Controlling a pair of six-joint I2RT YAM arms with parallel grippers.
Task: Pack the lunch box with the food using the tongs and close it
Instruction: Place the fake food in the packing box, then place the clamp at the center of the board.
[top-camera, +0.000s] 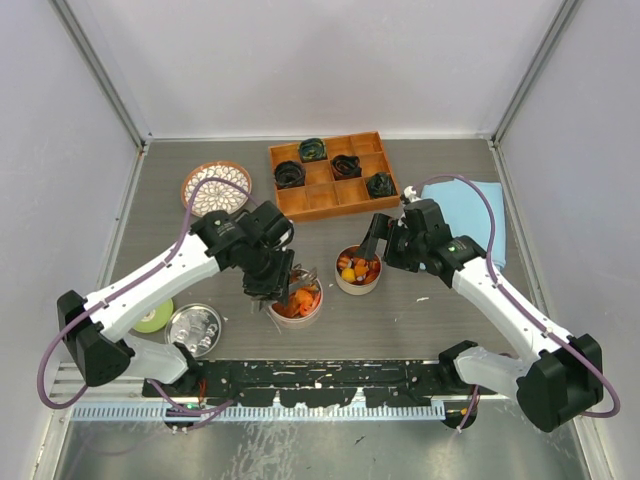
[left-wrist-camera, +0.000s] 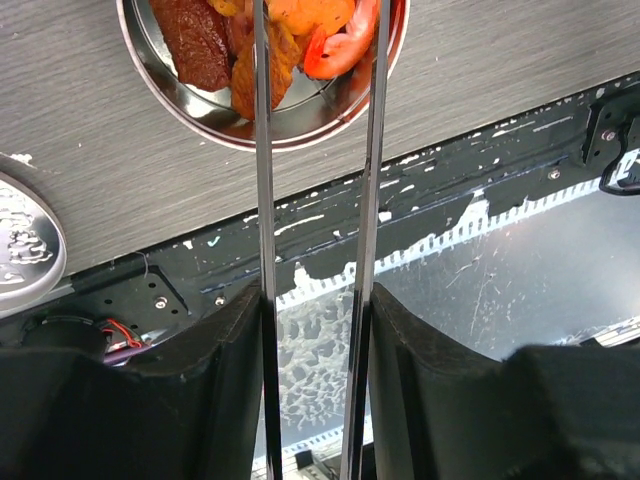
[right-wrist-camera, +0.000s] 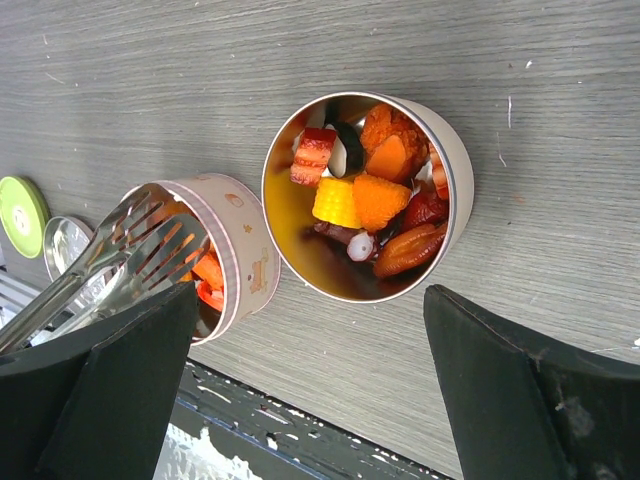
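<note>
Top external view: the left gripper (top-camera: 270, 280) points down over a round cream-walled metal tin (top-camera: 296, 312) near the table's front edge, holding long silver metal tongs (top-camera: 300, 277) whose slotted tips sit at the tin's mouth. Left wrist view: the black fingers (left-wrist-camera: 215, 370) press against the outer sides of the two tong arms, which run parallel and apart toward the tin's shiny rim. Orange and red food chunks (left-wrist-camera: 300, 25) lie inside, beside a dark brown-red piece (left-wrist-camera: 195, 40). Right wrist view: the right gripper (right-wrist-camera: 310, 295) stands with its fingers spread wide on either side of a second round cream tin (right-wrist-camera: 457, 170), touching neither wall. This tin holds yellow, orange, red and brown pieces. The first tin lies just beside it, and the small brown motifs printed on its wall are too small to read. Other items in the top view are a wooden compartment tray (top-camera: 325, 198) with dark coiled lumps (top-camera: 347, 166) in four cells, a round lattice mat (top-camera: 216, 186), a blue cloth (top-camera: 470, 205), a green lid (top-camera: 153, 318) and a silver lid (top-camera: 195, 326).
</note>
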